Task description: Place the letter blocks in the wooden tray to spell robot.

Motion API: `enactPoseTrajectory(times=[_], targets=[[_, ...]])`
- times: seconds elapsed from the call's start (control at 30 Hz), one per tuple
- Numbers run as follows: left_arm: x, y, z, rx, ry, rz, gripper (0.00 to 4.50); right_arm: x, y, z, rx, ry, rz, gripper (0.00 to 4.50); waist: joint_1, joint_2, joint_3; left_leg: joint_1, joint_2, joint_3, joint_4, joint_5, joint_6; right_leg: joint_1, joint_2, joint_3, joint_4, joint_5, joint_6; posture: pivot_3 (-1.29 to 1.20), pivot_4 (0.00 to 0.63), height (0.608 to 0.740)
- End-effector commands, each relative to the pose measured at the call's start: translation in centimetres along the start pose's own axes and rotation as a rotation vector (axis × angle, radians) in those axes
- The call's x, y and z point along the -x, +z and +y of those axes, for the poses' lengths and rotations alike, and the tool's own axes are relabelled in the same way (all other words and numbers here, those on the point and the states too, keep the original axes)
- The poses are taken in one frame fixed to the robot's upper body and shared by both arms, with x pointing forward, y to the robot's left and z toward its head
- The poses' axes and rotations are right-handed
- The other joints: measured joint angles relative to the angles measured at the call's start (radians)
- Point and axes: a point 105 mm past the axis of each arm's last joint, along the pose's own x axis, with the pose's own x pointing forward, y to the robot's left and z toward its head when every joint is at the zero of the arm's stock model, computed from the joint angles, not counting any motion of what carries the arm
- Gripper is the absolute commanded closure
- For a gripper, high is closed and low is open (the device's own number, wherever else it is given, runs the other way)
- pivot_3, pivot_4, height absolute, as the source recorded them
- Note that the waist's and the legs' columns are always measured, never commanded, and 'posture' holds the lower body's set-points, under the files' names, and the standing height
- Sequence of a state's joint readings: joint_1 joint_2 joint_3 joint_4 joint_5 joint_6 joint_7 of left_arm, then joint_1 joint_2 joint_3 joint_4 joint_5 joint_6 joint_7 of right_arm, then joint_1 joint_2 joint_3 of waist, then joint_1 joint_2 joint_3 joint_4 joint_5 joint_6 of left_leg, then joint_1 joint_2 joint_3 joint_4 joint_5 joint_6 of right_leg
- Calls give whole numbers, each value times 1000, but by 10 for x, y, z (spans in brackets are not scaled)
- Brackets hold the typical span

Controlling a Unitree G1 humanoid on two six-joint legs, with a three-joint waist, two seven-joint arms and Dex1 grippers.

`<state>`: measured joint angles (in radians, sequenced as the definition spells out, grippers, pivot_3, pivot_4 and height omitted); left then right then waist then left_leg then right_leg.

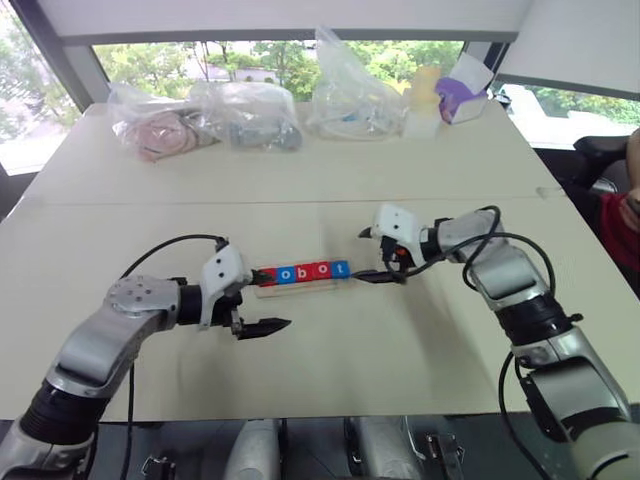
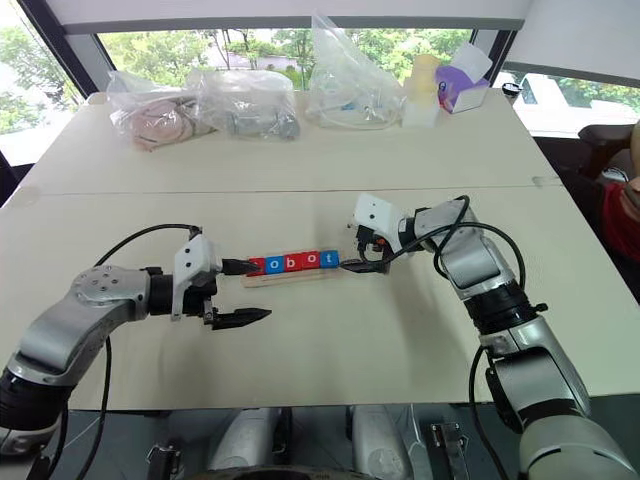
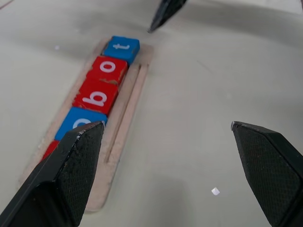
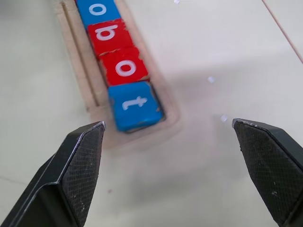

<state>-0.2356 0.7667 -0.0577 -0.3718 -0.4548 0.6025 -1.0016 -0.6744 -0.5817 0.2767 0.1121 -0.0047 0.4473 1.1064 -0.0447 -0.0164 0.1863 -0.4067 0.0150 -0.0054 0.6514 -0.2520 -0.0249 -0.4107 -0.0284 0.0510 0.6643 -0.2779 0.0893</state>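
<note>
Apparently the word is already spelled: the blocks point(image 4: 124, 66) lie in a row in the tray point(image 3: 122, 146) on the table point(image 1: 400, 340), and the wrist views read o, b, o, t in blue, red, red, blue, with a sliver of red at the near end in the left wrist view that is probably the r, though its letter is hidden behind a finger. The t point(image 4: 135, 105) sits at the tray's end nearest the right gripper point(image 1: 378, 254), whose fingers stand wide apart and hold nothing, its tips just beside that end. The left gripper point(image 1: 256, 300) is likewise spread wide and empty, close to the tray's other end. From here the main risk, as I judge it, is disturbance rather than placement. A lower fingertip of the right gripper appears to hang close above the table by the t, so a withdrawal that drags sideways or dips could catch the tray's edge, shove the whole frame, or tip the t out of its shallow recess. The left gripper poses the same hazard at the r end. The tray looks light and unfastened, so even a slight nudge would likely slide it. Whether the t lies fully flat cannot be told; if it rides on the rim, a knock would free it.
</note>
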Motion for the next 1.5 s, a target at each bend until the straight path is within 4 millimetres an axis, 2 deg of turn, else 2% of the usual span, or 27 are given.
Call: enactPoseTrajectory(times=[0.03,0.23,0.63,1.1,1.3,1.4,1.5], targets=[[11,14,7,-14,16,-35,0,5,7,-11,37,-92,-18,45,0,0,0,0,0,0,0,0,0,0,0,0,0,0,0,0,150,735],[18,15,17,-14,35,-19,0,-7,2,-20,30,-160,-14,45,1,0,0,0,0,0,0,0,0,0,0,0,0,0,0,0,150,735],[19,9,13,3,51,-4,0,-19,8,-20,29,-146,-42,45,1,0,0,0,0,0,0,0,0,0,0,0,0,0,0,0,150,735],[21,5,15,14,75,1,0,-27,1,-28,34,-200,-31,45,0,0,0,0,0,0,0,0,0,0,0,0,0,0,0,0,150,735],[25,5,15,13,84,9,0,-9,-1,-36,88,-245,-7,45,1,0,0,0,0,0,0,0,0,0,0,0,0,0,0,0,150,735],[27,3,16,15,88,17,0,5,7,-24,101,-207,-26,45,5,0,0,-1,-1,0,0,0,0,0,-1,0,-1,0,0,0,150,735],[27,2,15,19,85,22,0,9,15,-10,62,-170,-62,45,1,0,0,-1,0,0,0,0,0,0,-1,0,-1,0,0,0,150,735]])
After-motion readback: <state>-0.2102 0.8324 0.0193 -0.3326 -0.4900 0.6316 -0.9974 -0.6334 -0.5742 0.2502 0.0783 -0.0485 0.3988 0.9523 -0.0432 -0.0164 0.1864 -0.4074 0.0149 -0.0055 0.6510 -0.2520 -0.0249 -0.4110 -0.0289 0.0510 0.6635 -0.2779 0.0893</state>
